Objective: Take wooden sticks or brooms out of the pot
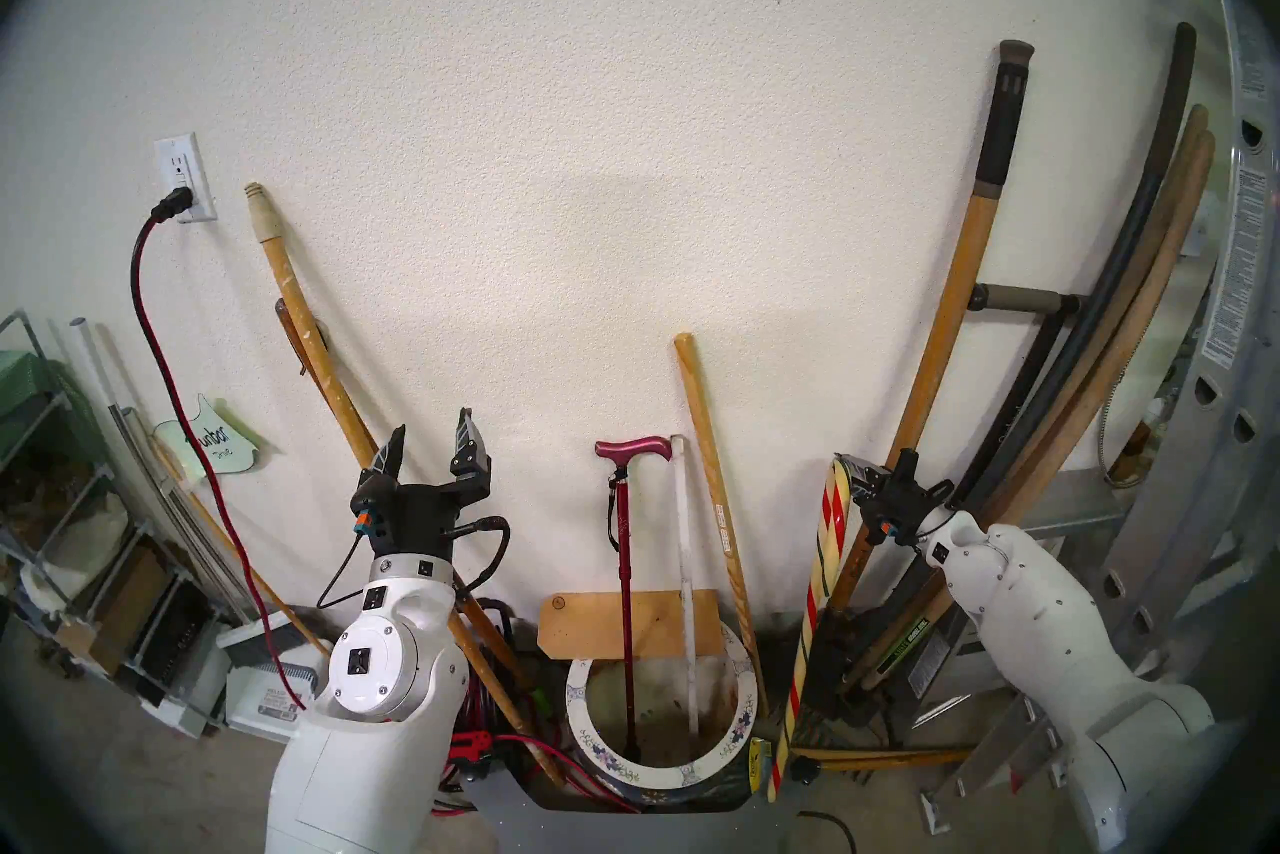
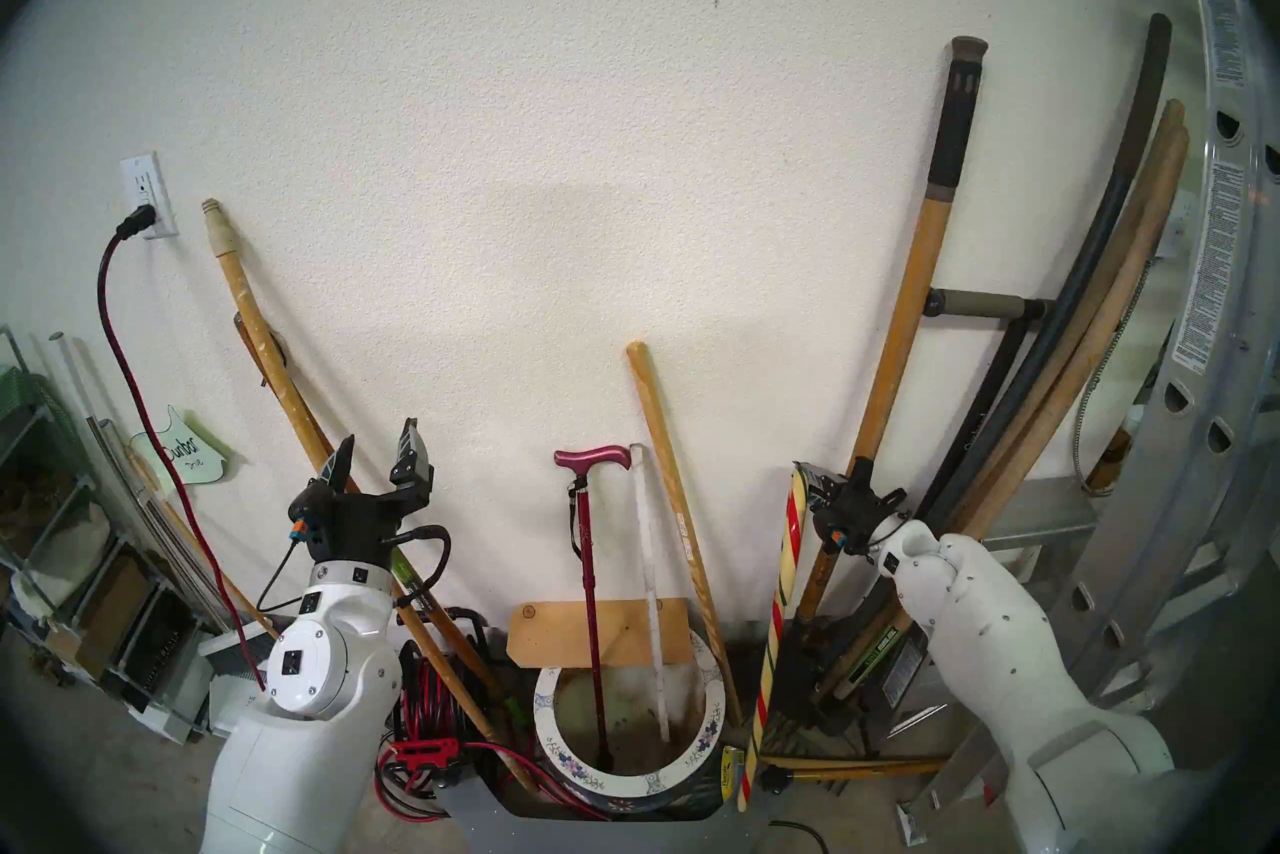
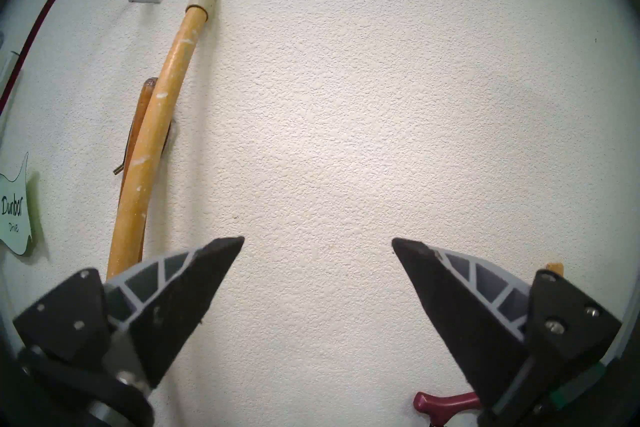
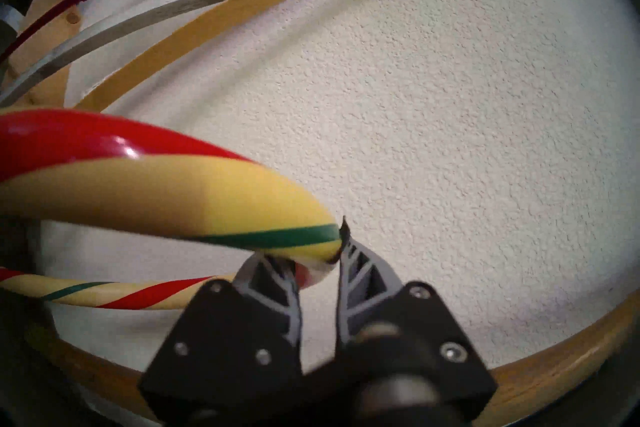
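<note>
Right gripper (image 4: 313,254), clamped on the hooked top of the candy-cane stick (image 1: 824,561); the striped shaft slants down from the fingers to the floor just right of the pot (image 1: 585,738), outside its rim. Left gripper (image 1: 433,440), jaws spread and empty, raised before the wall. Magenta cane (image 1: 627,596) and white slat (image 1: 686,596) stand inside the pot.

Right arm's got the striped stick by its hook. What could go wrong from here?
1. The right gripper pinches only the curved hook of the striped stick, so the long shaft may swing or slip.
2. Its lower end sits among tool handles on the floor and could snag.
3. The pink cane and white slat are still in the pot.
</note>
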Robot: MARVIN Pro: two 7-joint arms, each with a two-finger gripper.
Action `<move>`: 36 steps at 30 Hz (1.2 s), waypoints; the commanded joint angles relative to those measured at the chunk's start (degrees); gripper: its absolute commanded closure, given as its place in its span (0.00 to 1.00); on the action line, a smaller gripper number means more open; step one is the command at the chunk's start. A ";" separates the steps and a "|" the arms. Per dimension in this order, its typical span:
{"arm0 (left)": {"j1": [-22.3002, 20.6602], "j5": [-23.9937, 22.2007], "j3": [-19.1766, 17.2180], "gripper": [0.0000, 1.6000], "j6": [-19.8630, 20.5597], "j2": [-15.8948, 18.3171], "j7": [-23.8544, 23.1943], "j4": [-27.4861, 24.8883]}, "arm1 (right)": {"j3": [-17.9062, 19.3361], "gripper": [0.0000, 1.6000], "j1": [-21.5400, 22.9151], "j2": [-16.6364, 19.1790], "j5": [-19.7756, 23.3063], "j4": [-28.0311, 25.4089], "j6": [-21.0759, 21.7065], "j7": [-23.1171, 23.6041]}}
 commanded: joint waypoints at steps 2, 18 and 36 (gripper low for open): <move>0.01 0.02 -0.13 0.00 0.01 0.08 0.03 0.00 | -0.67 1.00 5.20 -2.84 -1.43 2.68 0.42 -2.64; 0.01 0.02 -0.13 0.00 0.02 0.08 0.03 -0.01 | -3.96 1.00 8.31 -3.12 -15.61 13.76 -2.09 -18.05; 0.02 0.02 -0.14 0.00 0.02 0.08 0.02 -0.01 | -8.61 1.00 11.54 -4.37 -28.04 24.71 -2.21 -36.46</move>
